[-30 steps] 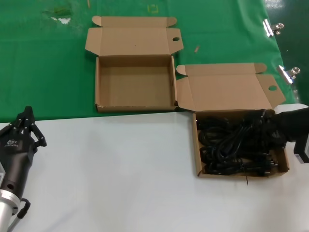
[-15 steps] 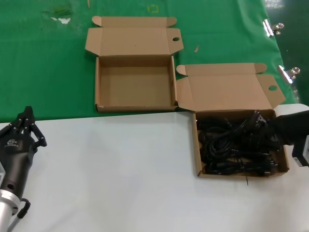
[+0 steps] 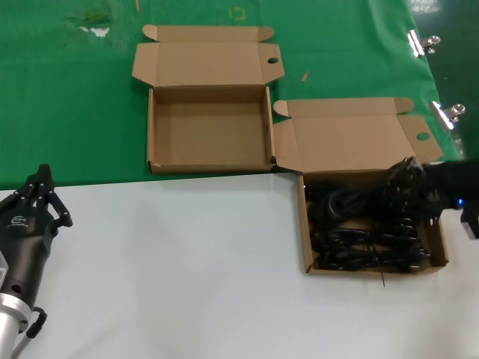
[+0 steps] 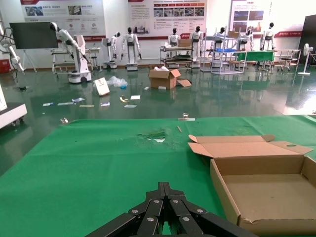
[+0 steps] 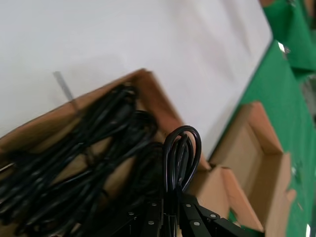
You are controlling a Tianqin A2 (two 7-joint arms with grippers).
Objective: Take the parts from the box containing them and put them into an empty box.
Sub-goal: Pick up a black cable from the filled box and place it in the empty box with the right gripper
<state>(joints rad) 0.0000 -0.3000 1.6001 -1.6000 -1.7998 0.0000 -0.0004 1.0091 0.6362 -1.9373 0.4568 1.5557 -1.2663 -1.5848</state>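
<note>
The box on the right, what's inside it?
Coiled black power cables fill the box, hiding most of its floor. The right pincer grips one bundle's loop.

Tabletop: white surface [image 3: 194,262] nearest the robot, green cloth [image 3: 75,112] over the far part.
Clips: two metal binder clips [image 3: 423,43] on the cloth's right edge.
Floor: glossy dark green [image 4: 148,106], littered with papers.
Hall: white humanoid robots [image 4: 131,47] on stands, metal racks [image 4: 219,49], open carton [image 4: 165,78].
Walls: posters [image 4: 168,10].
</note>
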